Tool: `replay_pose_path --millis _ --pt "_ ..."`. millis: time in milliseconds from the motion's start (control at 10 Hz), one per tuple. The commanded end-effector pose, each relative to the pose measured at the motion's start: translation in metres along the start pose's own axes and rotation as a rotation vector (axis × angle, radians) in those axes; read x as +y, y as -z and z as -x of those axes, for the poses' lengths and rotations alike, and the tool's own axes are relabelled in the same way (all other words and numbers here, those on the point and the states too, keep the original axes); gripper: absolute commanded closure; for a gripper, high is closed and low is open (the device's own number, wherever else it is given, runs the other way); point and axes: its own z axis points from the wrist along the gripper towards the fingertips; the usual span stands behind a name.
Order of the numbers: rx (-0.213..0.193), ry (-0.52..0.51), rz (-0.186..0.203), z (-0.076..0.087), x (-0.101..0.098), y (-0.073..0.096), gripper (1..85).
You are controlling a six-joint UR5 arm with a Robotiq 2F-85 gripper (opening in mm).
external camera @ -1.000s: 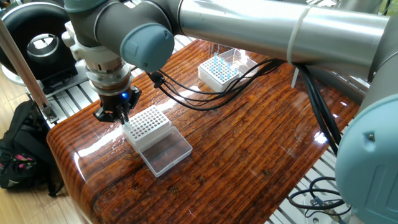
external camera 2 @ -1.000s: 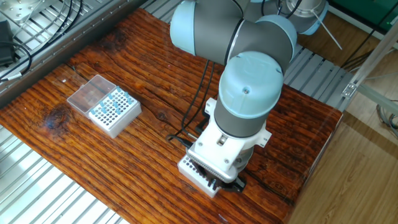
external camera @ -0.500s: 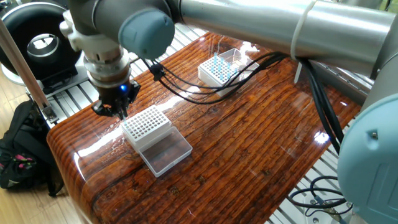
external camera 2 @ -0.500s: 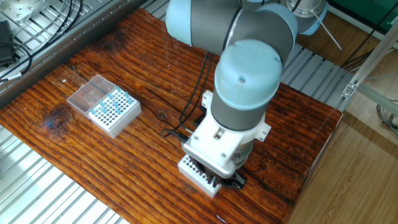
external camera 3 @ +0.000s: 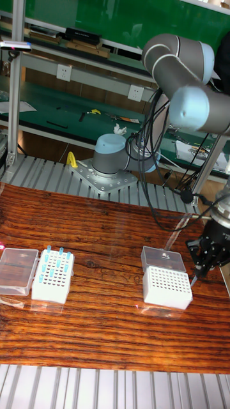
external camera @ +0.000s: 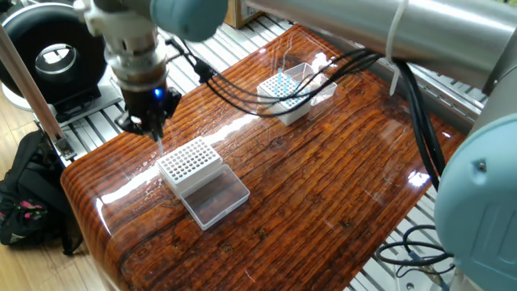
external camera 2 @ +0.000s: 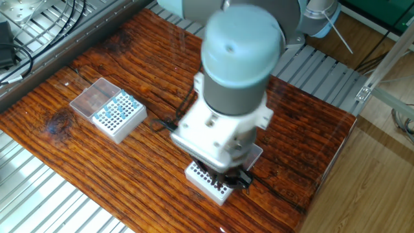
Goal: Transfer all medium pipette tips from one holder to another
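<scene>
Arm: risen since a second ago, wrist now higher above table (external camera: 323, 202); likely lift-off after a visit to empty holder (external camera 3: 167, 285), carrying a tip to the other holder.

Gripper (external camera: 151, 128): hangs above far corner of empty holder, beside it not in it. Fingers look near-closed; a thin pale sliver below them, likely the held tip.

Full holder (external camera 3: 52, 275): well apart at other end of table.

Medium pipette tips (external camera 3: 53, 259): pale-blue slender cones, upright in full holder's grid, scattered, many holes bare. Transfer seems nearly done.
</scene>
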Motion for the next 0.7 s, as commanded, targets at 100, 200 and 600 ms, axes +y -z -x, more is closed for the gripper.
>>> replay_pose_path --millis 100,200,600 --pt "0.006 0.076 0.006 0.010 -0.055 0.030 84.7" --pt "0.010 0.115 0.010 0.010 -0.075 0.032 84.7" --pt "-0.003 0.263 -0.051 0.012 -0.142 0.025 84.7"
